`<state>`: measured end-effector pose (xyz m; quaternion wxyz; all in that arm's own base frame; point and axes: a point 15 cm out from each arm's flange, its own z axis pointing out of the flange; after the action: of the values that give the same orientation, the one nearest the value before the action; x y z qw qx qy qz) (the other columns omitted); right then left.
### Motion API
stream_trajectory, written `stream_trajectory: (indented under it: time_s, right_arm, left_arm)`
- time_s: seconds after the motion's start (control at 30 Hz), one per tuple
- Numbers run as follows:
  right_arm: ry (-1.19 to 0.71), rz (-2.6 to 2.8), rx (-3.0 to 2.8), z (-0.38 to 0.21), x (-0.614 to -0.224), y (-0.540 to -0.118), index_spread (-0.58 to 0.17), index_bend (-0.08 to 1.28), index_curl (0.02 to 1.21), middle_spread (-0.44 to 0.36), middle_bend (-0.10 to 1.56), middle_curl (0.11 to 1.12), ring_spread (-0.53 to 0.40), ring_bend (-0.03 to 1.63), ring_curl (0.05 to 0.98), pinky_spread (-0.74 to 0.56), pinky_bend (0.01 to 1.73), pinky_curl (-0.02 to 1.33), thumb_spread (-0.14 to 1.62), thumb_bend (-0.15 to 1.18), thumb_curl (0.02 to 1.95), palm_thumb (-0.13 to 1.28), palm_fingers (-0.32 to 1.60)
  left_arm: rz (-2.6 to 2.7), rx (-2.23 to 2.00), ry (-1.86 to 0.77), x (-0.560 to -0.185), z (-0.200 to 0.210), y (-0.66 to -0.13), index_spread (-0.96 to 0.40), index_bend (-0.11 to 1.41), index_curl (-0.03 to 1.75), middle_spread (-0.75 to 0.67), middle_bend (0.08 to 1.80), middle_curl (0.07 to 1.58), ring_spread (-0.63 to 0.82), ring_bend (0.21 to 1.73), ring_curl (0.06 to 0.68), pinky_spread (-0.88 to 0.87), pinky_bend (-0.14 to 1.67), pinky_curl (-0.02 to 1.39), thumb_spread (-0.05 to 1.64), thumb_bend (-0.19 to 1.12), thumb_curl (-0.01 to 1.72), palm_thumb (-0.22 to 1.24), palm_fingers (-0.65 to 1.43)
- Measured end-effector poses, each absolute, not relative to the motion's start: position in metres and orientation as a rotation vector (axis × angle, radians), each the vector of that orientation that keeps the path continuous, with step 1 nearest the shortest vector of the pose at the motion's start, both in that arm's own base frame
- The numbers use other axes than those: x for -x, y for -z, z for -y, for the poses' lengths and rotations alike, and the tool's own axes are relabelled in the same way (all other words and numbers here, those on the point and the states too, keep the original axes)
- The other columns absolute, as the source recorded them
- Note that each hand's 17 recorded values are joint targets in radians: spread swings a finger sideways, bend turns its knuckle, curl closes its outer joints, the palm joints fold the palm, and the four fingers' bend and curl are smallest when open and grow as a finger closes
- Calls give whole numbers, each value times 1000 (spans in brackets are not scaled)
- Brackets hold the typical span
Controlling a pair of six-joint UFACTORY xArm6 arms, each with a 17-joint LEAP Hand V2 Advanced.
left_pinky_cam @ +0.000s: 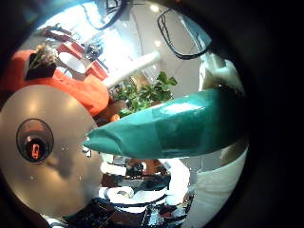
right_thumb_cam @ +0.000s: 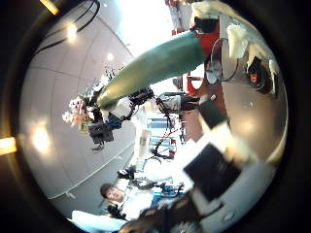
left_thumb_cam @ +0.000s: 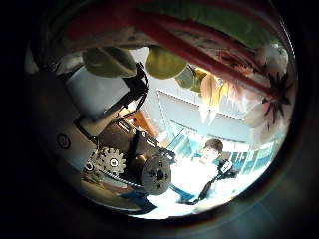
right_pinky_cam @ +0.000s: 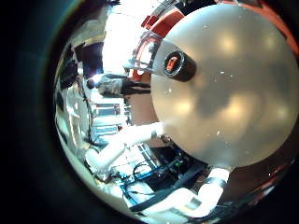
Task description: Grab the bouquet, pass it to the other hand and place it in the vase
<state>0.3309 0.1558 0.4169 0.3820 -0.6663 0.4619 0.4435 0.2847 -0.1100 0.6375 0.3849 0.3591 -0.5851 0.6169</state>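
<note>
The bouquet [left_pinky_cam: 180, 123] has a smooth wrapped cone that runs close past my left palm, with leaves [left_pinky_cam: 142, 95] beside it. The left thumb side palm view shows its stems and flowers [left_thumb_cam: 267, 92] very near, next to my left hand's [left_thumb_cam: 130, 164] curled geared fingers. In the right thumb side palm view the bouquet [right_thumb_cam: 155, 63] stretches from near my right hand [right_thumb_cam: 219, 165] out to my left hand [right_thumb_cam: 109, 126], which holds it by the flower end [right_thumb_cam: 78, 112].
A bright box-like object [left_pinky_cam: 71, 84] lies beside the round table [left_pinky_cam: 57, 180]. A white arm [right_pinky_cam: 140, 135] shows past the table's edge.
</note>
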Motion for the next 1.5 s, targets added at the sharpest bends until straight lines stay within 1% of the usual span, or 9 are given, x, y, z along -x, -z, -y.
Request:
stream_trajectory:
  time_s: [0.03,0.13,0.17,0.2,0.37,0.57,0.83,1.13,1.5]
  right_arm:
    - [-1131,-1177,1700,-156,-331,-417,-338,448,687,-89,771,553,-137,1036,562,-116,897,816,1038,-30,835,749,-40]
    - [-1118,-1166,1699,-156,-332,-418,-334,339,583,-21,571,461,-10,829,457,122,809,731,1042,-32,766,726,-141]
    - [-1110,-1165,1701,-156,-333,-418,-335,322,570,-12,546,450,8,807,446,150,796,719,1041,-35,757,719,-144]
    - [-1101,-1168,1701,-155,-335,-418,-337,270,537,8,483,423,51,748,417,220,756,684,1036,-35,730,706,-145]
    - [-1078,-1170,1703,-155,-337,-418,-352,140,437,67,334,363,146,574,337,368,638,579,1025,-36,649,669,-135]
    - [-1038,-1183,1701,-153,-342,-419,-357,113,338,127,224,328,196,469,290,428,565,493,1020,-35,581,645,-114]
    - [-945,-1237,1667,-136,-356,-421,-354,111,248,158,177,309,228,404,264,444,533,430,1020,-34,517,605,-100]
    - [-994,-1298,1611,-137,-347,-390,-352,119,202,176,170,283,249,377,254,450,521,388,1025,-27,469,578,-91]
    - [-999,-1300,1609,-136,-347,-386,-340,129,184,178,172,267,253,370,255,447,526,361,1028,-25,446,584,-73]
  left_arm:
    - [1490,-930,-1583,-286,107,-639,-646,759,1034,-446,1239,834,-398,1452,515,-540,1246,700,1041,110,723,959,1141]
    - [1495,-960,-1606,-289,103,-642,-656,749,1062,-443,1244,831,-397,1454,514,-541,1243,705,1046,101,744,962,1141]
    - [1498,-967,-1608,-289,102,-642,-659,747,1072,-441,1246,829,-396,1453,513,-542,1244,708,1047,97,750,963,1144]
    - [1500,-977,-1609,-290,101,-641,-662,744,1080,-440,1247,827,-396,1454,513,-543,1244,710,1048,97,759,968,1143]
    - [1507,-1008,-1605,-292,96,-639,-676,726,1118,-435,1255,820,-395,1455,510,-546,1239,719,1052,81,791,973,1143]
    - [1503,-1044,-1595,-298,89,-628,-693,711,1153,-433,1266,815,-395,1456,508,-549,1227,729,1056,66,821,982,1144]
    - [1490,-1121,-1579,-320,77,-604,-709,693,1187,-430,1271,806,-395,1456,506,-553,1218,741,1063,46,851,992,1146]
    - [1502,-1190,-1511,-347,85,-572,-718,670,1214,-428,1275,799,-394,1457,504,-557,1211,753,1070,24,876,1001,1147]
    - [1495,-1256,-1446,-373,88,-537,-726,659,1236,-427,1276,792,-395,1459,505,-562,1201,764,1078,7,900,1022,1151]
